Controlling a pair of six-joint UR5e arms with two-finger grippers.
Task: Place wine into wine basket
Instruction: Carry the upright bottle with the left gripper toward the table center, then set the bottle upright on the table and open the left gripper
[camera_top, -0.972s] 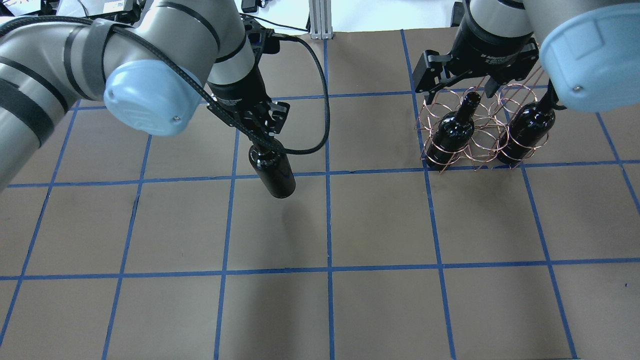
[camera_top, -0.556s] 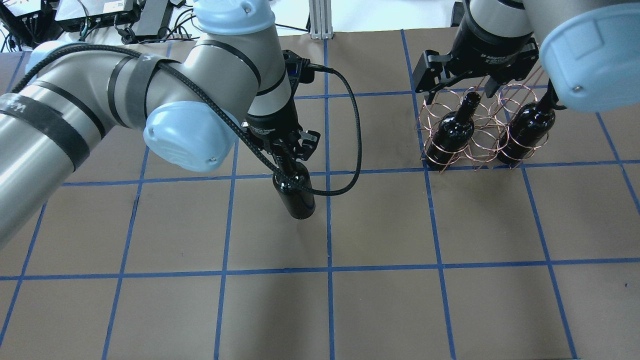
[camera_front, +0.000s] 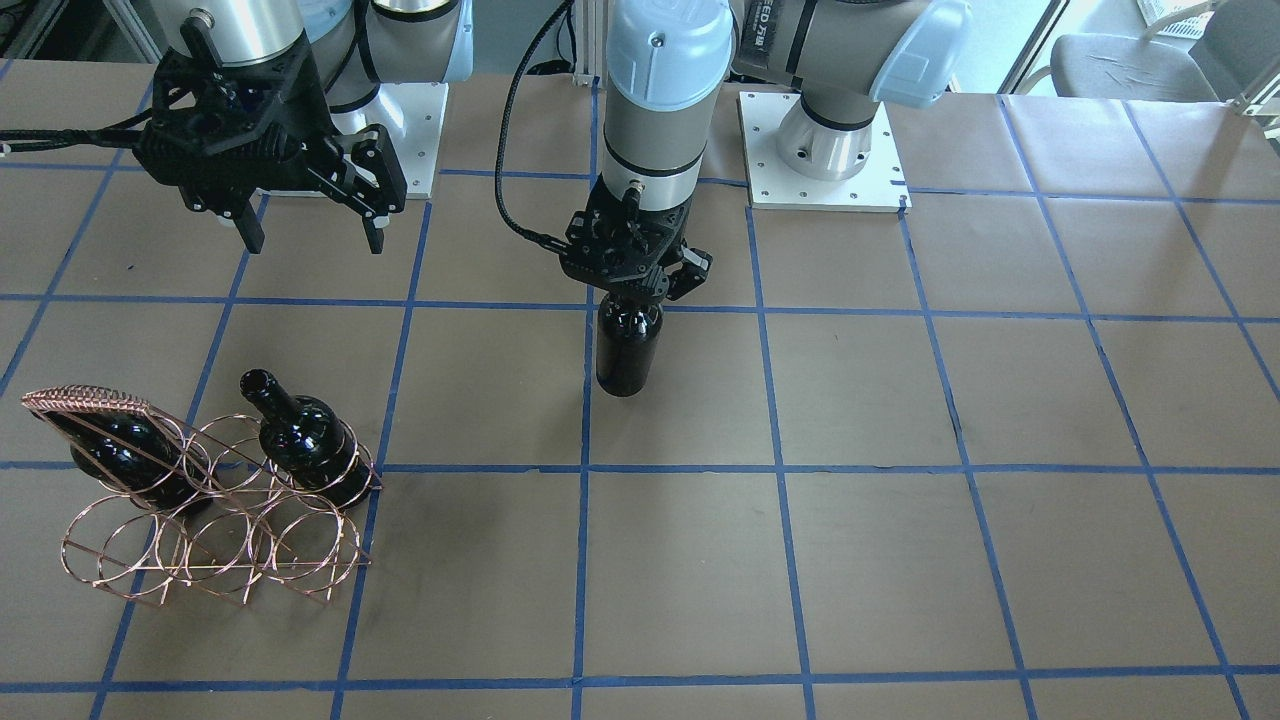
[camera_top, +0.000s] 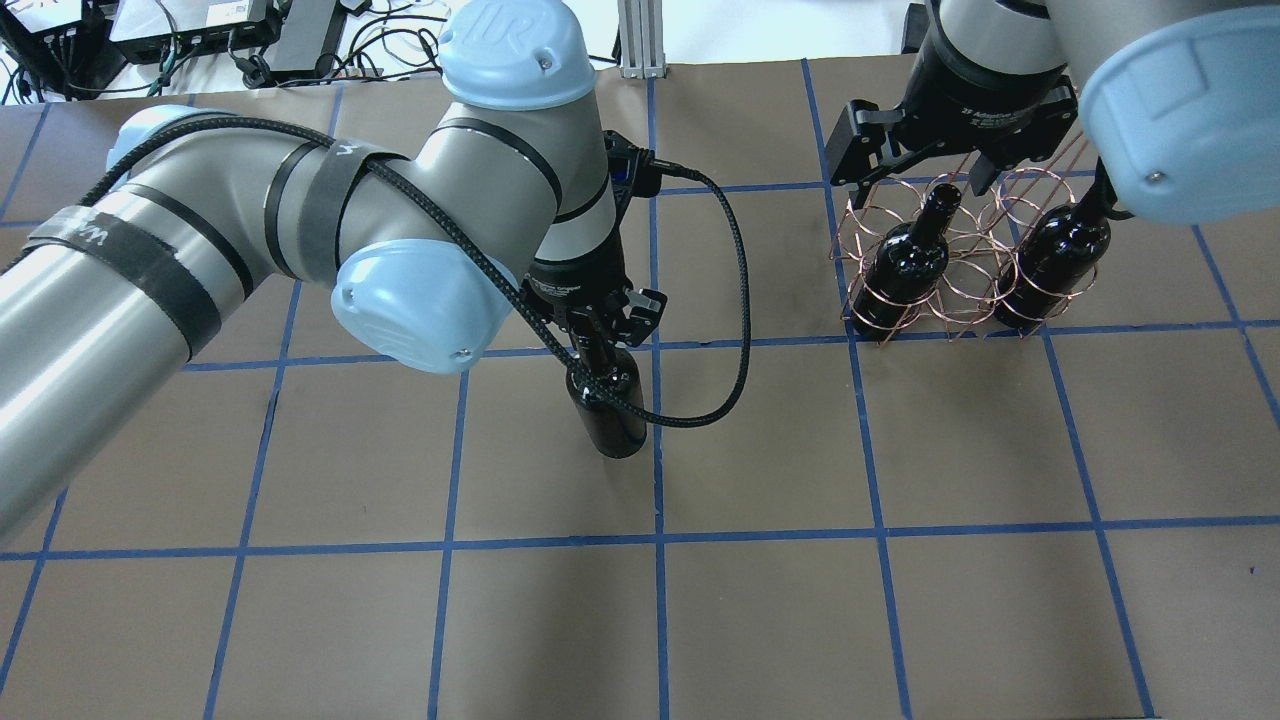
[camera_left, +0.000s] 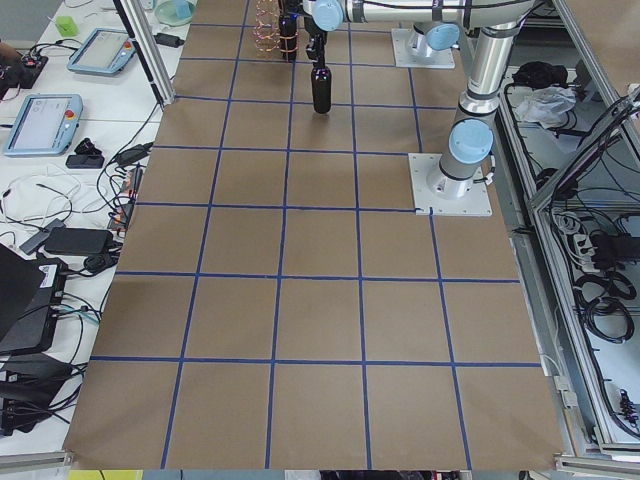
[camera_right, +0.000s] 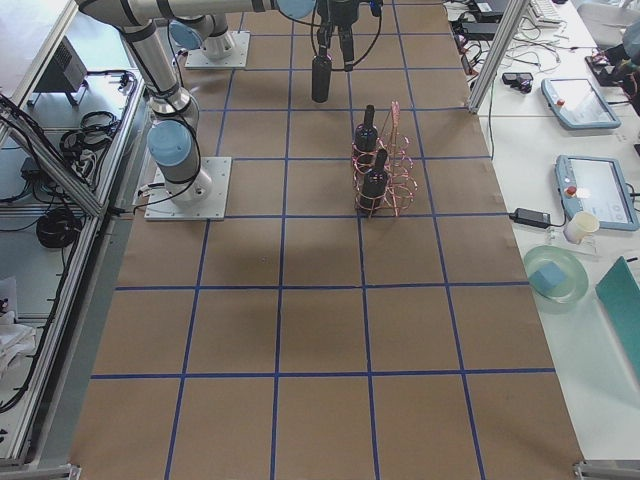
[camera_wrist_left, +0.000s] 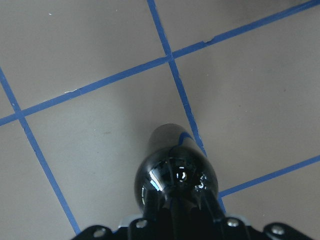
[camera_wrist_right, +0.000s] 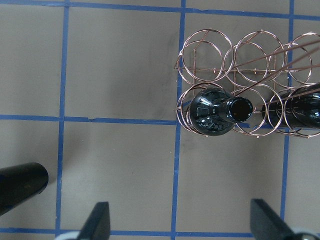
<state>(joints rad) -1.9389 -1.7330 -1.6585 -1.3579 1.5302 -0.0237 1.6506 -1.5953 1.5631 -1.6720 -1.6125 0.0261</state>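
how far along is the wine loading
Done: two bottles stand in the wine basket. In hand: the left tool grips the third bottle by its neck, upright at mid-table. Left: lower it into a free ring. The right tool is open, empty.

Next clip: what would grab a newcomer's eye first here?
The left gripper, shut on the neck of a glossy near-black glass wine bottle, holds it upright near the middle of the brown table. On the robot's right stands the copper wire wine basket with a second dark bottle and a third dark bottle in its rings; the open right gripper hangs nearby, on the robot's side of it.
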